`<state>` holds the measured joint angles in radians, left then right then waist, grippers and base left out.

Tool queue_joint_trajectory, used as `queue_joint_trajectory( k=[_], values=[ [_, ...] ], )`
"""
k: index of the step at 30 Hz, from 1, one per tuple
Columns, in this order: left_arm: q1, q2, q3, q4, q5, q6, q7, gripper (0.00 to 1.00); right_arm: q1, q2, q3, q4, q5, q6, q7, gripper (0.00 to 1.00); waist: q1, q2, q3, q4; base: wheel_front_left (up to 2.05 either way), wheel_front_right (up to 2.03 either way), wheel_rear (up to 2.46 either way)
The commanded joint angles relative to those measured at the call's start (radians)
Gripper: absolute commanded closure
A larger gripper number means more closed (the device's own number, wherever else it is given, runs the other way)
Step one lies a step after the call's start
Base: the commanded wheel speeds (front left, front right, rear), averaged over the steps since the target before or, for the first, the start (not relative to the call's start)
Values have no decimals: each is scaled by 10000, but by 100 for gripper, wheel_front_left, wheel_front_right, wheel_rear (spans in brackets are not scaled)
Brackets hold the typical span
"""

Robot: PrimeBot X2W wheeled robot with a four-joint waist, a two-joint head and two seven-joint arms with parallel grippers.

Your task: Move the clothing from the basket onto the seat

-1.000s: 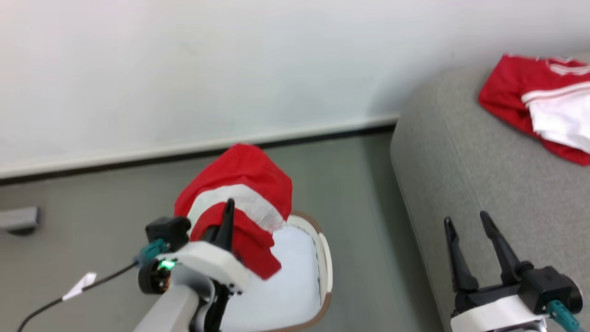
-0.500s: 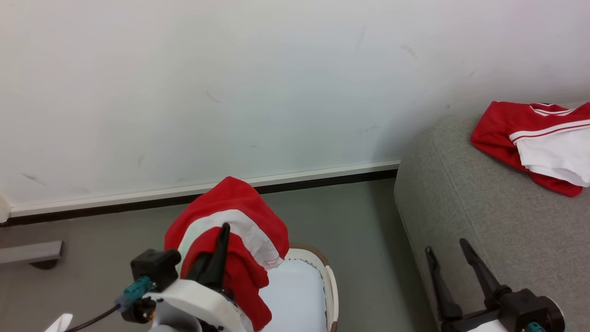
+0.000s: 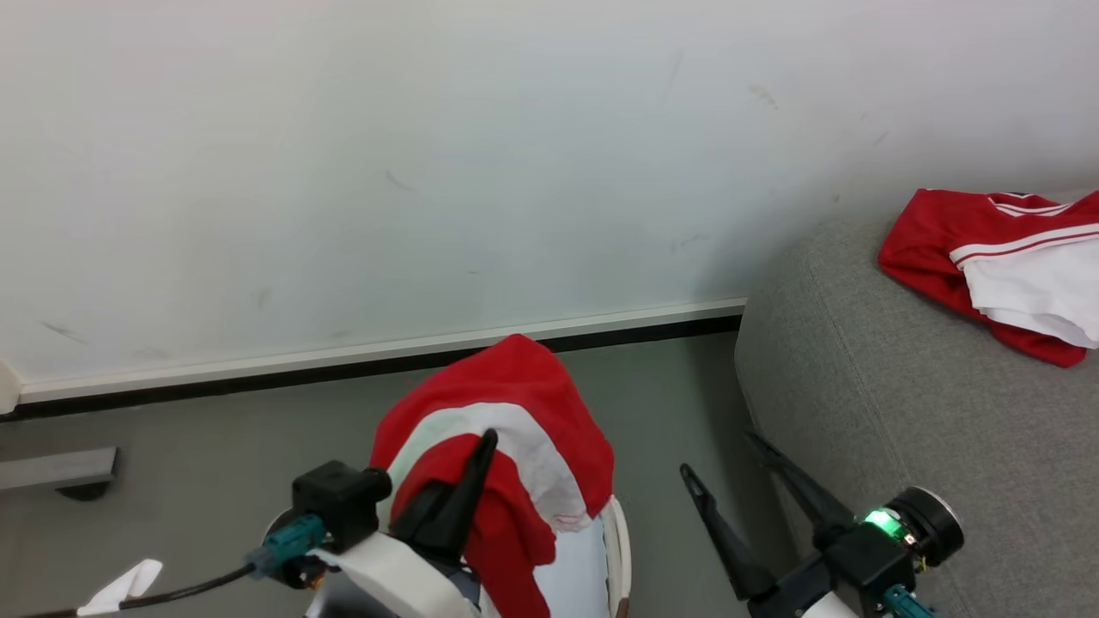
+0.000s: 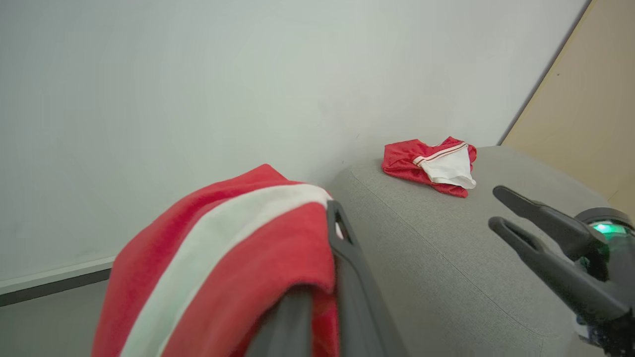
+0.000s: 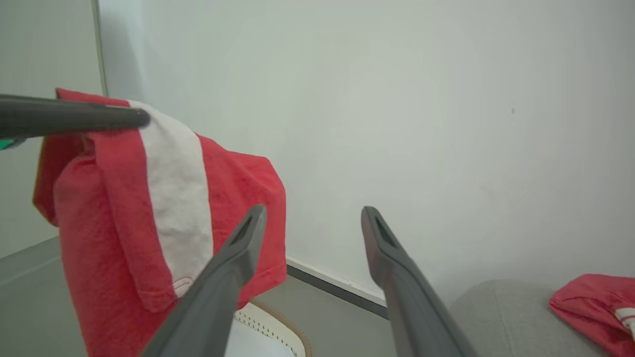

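Red soft clothing is pinched by the left end effector; the right wrist view shows holes in the basket and the right end effector spread.

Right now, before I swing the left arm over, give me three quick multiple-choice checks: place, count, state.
1. The right pincer stands, relative to the held garment: A to its right; B to its left; C beneath it.
2. Red garments in view: A one; B two; C three.
3. The left pincer is: A open, empty; B shut on the held garment; C open around it.
Answers: 1 A, it shows right of the cloth, near the seat. 2 B, one held, plus a second garment lying on the seat. 3 B, cloth drapes from its closed fingers.
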<state>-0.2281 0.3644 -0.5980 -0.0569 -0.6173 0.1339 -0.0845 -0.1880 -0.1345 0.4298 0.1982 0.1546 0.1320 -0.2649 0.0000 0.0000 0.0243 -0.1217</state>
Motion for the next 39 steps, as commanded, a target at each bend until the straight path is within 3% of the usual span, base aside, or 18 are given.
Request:
queue_joint_trajectory(
  k=[1, 14, 21, 29, 39],
  values=[
    [-201, 151, -118, -117, 134, -165, 143, 100, -343, -340, 523, 1, 134, -26, 10, 0, 0, 0, 14, -7, 0, 0, 0],
    [-675, 94, -1107, 88, -88, -1360, 794, 100, -3327, -2895, 5440, 542, 1973, -26, 10, 0, 0, 0, -21, 25, 0, 0, 0],
    [-809, 103, -1574, 260, -394, -2078, 958, 100, -4730, -3632, 7746, 859, 3428, -26, 9, 0, 0, 0, -29, 117, 0, 0, 0],
    [-987, -2, -2081, 304, -834, -2484, 925, 100, -5342, -3748, 8502, 834, 4659, -26, 10, 0, 0, 0, -41, 148, 0, 0, 0],
    [-1462, 49, -2741, 372, -1322, -2649, 723, 100, -4577, -3730, 8511, -239, 5022, -26, 977, 0, 0, 0, -53, 105, 0, 0, 0]
  ],
)
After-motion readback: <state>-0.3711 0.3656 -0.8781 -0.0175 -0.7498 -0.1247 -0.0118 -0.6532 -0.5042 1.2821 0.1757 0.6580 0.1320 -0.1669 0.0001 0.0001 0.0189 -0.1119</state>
